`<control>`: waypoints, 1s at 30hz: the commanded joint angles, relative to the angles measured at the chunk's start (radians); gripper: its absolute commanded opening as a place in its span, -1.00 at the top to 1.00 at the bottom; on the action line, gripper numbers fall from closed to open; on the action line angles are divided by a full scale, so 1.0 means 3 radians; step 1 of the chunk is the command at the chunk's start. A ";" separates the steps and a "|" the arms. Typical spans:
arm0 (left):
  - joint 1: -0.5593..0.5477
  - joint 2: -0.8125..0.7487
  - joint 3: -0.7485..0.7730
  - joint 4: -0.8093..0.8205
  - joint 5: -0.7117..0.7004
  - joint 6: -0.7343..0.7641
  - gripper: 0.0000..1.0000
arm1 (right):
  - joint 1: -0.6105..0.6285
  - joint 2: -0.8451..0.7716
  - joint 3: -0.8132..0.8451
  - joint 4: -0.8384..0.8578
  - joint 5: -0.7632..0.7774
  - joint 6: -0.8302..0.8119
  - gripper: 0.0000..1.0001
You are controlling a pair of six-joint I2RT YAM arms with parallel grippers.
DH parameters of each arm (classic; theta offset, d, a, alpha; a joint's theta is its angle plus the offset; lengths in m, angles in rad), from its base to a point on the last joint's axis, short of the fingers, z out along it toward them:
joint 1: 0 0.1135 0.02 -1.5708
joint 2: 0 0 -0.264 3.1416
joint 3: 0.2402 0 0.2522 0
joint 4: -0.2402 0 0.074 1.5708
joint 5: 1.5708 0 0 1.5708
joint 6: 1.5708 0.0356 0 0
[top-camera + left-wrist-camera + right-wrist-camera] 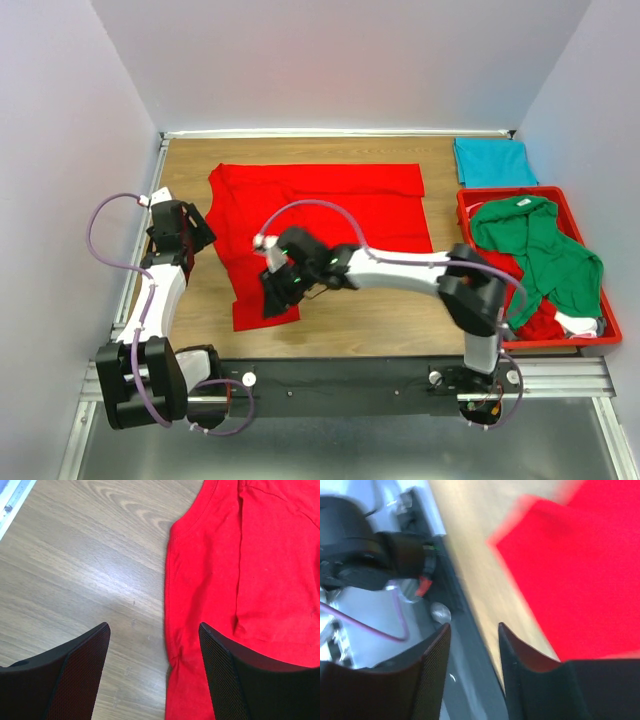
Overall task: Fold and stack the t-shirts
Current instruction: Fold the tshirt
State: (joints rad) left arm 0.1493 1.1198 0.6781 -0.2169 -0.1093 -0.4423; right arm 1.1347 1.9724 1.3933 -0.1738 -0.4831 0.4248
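Red t-shirt [320,215] lay spread flat on the wooden table [400,310], centre-left. Left gripper [154,626] hovered at its left edge, fingers wide apart, nothing between them. Right gripper [474,625] was over the shirt's near-left corner, fingers partly apart, gripping nothing. Teal t-shirt [492,162] lay folded at far right. Green t-shirt [540,250] was heaped in the red tray [512,191].

Left pincer [153,630] jaws spread wide, right arm [400,268] stretched across leftward, right pincer [472,630] jaws parted
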 commanded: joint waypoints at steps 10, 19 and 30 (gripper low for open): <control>-0.0043 0.0475 0.0061 -0.0437 0.0344 -0.0116 -0.58 | -0.1491 -0.1573 -0.1305 -0.0597 0.2070 -0.0163 -0.36; -0.0181 0.0879 0.0179 -0.0596 0.0492 -0.0095 -0.48 | -0.1788 -0.1835 -0.1479 -0.0592 0.2352 -0.0240 -0.38; -0.0416 0.1252 0.0291 -0.0561 0.0175 -0.0228 -0.33 | -0.1849 -0.1814 -0.1592 -0.0582 0.2377 -0.0311 -0.38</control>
State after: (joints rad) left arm 0.0441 1.4597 0.7551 -0.3840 -0.0204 -0.4911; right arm 0.5926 1.4414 0.9344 -0.3408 0.1947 0.3428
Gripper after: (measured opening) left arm 0.665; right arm 0.689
